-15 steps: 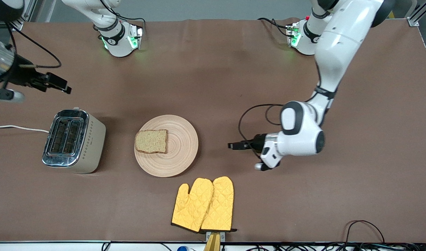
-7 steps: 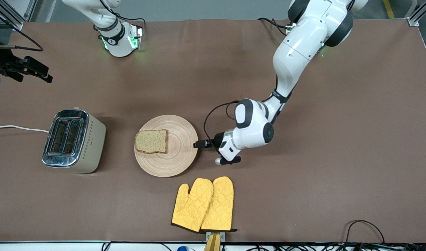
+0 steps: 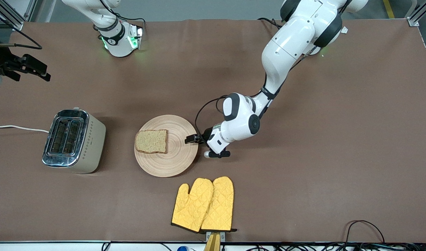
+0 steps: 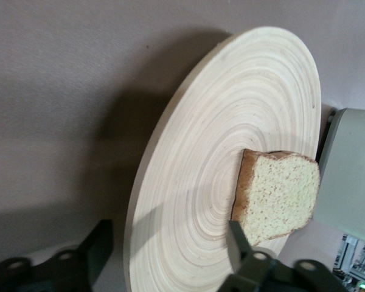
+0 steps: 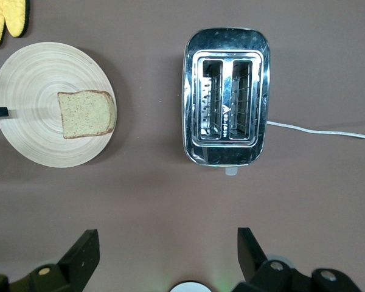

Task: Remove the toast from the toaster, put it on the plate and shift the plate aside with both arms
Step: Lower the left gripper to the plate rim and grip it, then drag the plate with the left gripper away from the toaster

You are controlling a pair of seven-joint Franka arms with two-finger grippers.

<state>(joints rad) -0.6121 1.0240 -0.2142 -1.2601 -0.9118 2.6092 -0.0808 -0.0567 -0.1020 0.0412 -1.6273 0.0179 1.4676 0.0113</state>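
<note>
The toast [image 3: 151, 141] lies flat on the plate [image 3: 174, 160], on the side toward the toaster. My left gripper [image 3: 190, 138] is low at the plate's rim on the side toward the left arm's end. It is open. In the left wrist view the rim [image 4: 147, 182] runs between the two fingers of the left gripper [image 4: 168, 249], one finger over the plate and one outside it, with the toast [image 4: 280, 198] ahead. My right gripper [image 3: 42, 71] is open and empty, high over the table's right-arm end. The right wrist view shows the right gripper [image 5: 167, 249] looking down on the plate [image 5: 30, 131] and toast [image 5: 86, 114].
A chrome two-slot toaster [image 3: 73, 140] stands beside the plate toward the right arm's end; its white cord [image 3: 17, 128] runs off the table. The toaster also shows in the right wrist view [image 5: 226, 121]. A pair of yellow oven mitts [image 3: 204, 205] lies nearer the camera than the plate.
My left gripper has moved a short way across and down to the plate's rim. My right gripper rose away from the toaster, then held still. Plate and toast have not moved.
</note>
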